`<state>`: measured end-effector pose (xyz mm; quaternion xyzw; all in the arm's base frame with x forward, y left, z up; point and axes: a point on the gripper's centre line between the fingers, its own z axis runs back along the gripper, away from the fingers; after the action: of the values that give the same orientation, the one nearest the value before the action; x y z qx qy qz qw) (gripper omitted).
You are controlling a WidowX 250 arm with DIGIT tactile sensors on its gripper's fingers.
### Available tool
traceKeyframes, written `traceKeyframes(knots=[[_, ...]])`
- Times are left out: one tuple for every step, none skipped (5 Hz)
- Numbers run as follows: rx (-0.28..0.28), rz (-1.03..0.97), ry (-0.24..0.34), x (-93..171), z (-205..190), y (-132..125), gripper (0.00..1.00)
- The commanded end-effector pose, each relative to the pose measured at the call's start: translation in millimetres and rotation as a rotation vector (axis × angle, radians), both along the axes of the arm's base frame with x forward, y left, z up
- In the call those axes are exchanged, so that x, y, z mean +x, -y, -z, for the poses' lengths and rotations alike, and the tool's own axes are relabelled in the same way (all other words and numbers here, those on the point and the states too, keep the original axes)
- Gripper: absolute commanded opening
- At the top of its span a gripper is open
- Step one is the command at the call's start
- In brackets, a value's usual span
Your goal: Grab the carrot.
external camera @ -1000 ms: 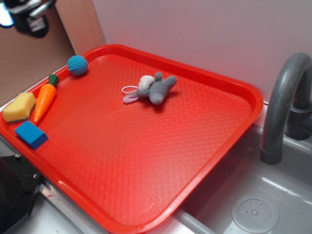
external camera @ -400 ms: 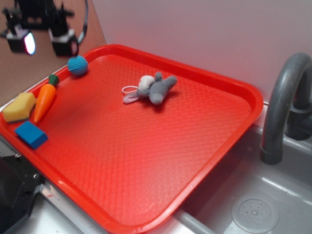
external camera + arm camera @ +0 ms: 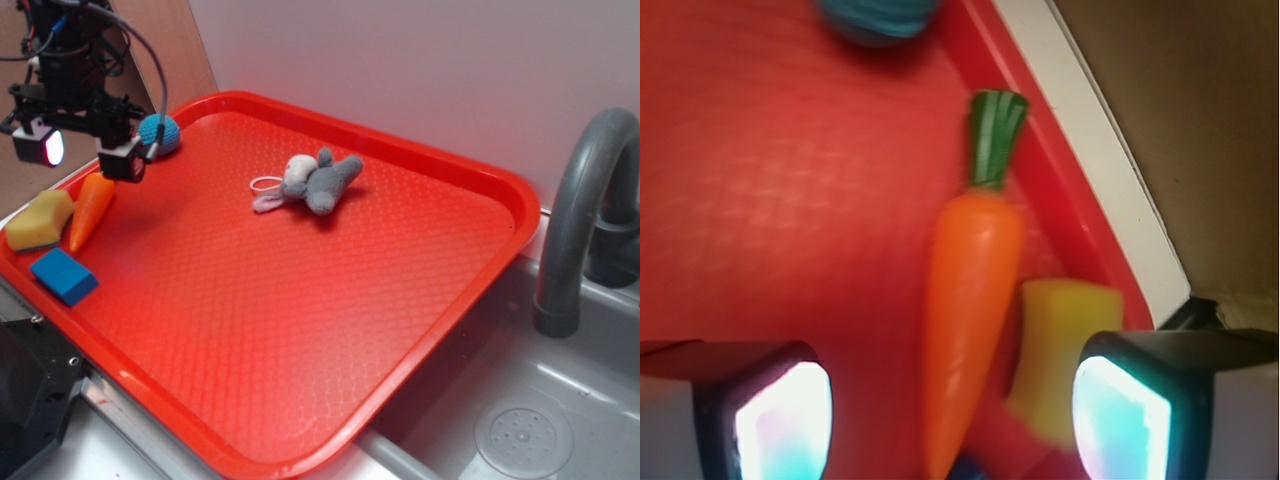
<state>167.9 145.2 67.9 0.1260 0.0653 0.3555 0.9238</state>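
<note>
The orange carrot lies near the left rim of the red tray, its green top hidden behind my gripper in the exterior view. My gripper hangs open just above the carrot's thick end, apart from it. In the wrist view the carrot runs lengthwise between my two spread fingertips, green stub pointing away, and my gripper holds nothing.
A yellow sponge wedge touches the carrot's left side, and a blue block lies by its tip. A blue ball sits behind my gripper. A grey plush toy lies mid-tray. A sink with faucet is on the right.
My gripper has come down from the upper left corner toward the tray and now hangs over the carrot's top end. The objects have not moved.
</note>
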Motion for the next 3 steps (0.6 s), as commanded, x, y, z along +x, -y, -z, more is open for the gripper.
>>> traceKeyframes(knots=[[0.025, -0.066, 0.017, -17.9, 25.8, -43.1, 1.00], [-0.025, -0.005, 0.044, -13.3, 37.6, -35.7, 1.00], [-0.061, 0.103, 0.073, -8.6, 45.0, -22.9, 0.91]])
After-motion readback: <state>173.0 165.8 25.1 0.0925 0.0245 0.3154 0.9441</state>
